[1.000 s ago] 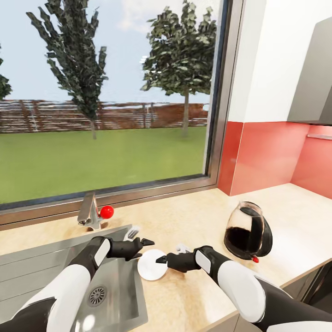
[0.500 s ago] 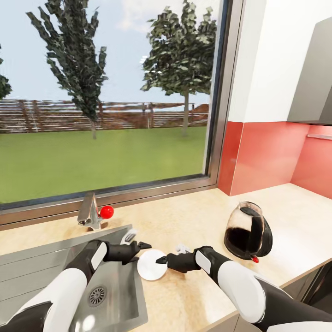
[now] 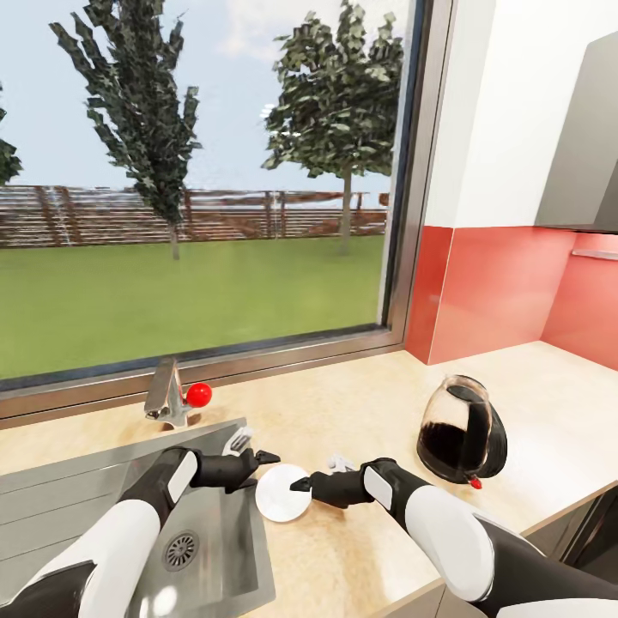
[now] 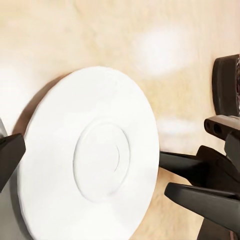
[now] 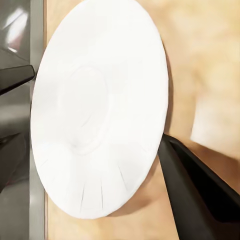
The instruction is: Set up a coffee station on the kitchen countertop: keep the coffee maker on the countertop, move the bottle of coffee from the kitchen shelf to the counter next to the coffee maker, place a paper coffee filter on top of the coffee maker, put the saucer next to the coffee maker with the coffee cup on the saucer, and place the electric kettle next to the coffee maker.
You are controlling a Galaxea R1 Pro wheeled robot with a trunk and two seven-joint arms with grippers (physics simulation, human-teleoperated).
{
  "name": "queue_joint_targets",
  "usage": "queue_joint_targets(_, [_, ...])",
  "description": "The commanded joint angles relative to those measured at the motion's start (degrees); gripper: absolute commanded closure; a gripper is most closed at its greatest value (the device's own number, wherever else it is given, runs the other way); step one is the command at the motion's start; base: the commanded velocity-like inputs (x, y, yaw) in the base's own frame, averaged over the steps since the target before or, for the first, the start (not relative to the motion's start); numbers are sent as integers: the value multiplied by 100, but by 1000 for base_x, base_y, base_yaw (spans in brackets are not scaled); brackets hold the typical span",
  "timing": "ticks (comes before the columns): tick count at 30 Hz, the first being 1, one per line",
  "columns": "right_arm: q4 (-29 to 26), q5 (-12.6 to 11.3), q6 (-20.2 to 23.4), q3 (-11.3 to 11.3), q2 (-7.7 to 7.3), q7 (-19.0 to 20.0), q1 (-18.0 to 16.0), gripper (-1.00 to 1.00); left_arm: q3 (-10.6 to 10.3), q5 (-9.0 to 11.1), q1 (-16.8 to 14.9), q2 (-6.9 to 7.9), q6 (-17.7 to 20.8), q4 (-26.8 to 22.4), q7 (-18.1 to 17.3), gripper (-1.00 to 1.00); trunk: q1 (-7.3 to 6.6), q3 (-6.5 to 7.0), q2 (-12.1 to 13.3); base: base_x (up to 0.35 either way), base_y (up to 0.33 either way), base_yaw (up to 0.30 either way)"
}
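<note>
The white saucer (image 3: 281, 493) lies on the kitchen countertop (image 3: 369, 403), its rim reaching over the sink's edge. My left gripper (image 3: 256, 451) is open at the saucer's sink side, close to the rim. My right gripper (image 3: 316, 476) is open at the opposite side, one dark fingertip (image 5: 192, 182) against the rim. In the left wrist view the saucer (image 4: 90, 155) sits with the right gripper's fingers (image 4: 200, 192) just beyond it. The electric kettle (image 3: 462, 429), rounded glass with a black handle and red switch, stands to the right.
A steel sink (image 3: 172, 524) with a drain lies left of the saucer, with a tap (image 3: 167, 395) and red knob (image 3: 198, 394) behind it. A large window runs along the back. A red backsplash (image 3: 506, 292) and grey wall cabinet (image 3: 584, 146) are at the right.
My left gripper has dropped a little and turned, its fingers now pointing at the saucer's rim. The right gripper, saucer and kettle have stayed where they were.
</note>
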Motion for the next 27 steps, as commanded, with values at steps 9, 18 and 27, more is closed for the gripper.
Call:
queue_joint_targets(9, [-12,83,44,-6,2,15,-1,-100,32,-8,18,-4,32,-2,-9,-100,3,-13,-10,0,0,0])
queue_joint_targets(18, [-7,83,47,-6,2,15,2,-100,37,-1,106,-7,32,-2,-10,-100,3,-13,-10,0,0,0])
queue_joint_targets(27, [-8,91,47,-6,2,15,34,-100,36,278,109,-6,32,-2,4,-100,3,-13,-10,0,0,0])
